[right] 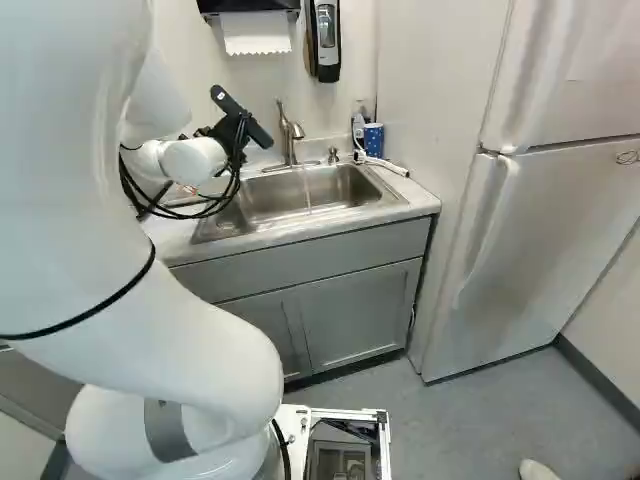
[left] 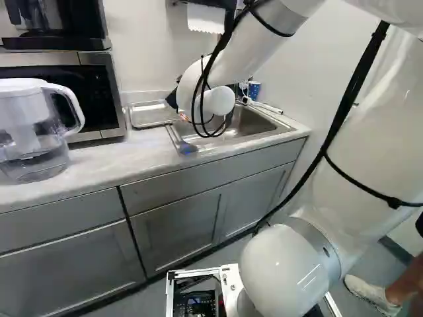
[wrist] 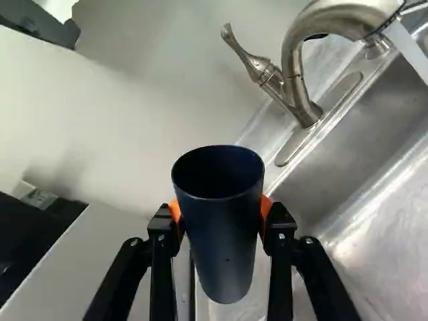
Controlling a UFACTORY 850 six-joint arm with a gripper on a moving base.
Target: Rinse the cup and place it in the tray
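We hold the dark blue cup [wrist: 224,234] between our orange pads [wrist: 266,212], jaws part-way open, near the running tap [wrist: 292,67].

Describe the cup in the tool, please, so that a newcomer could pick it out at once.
Set in the counter is a steel sink, and near its faucet is the tool. Between its orange pads sits the cup. It is plain dark blue, unlike the speckled, brighter blue tumbler standing in the counter's back corner.
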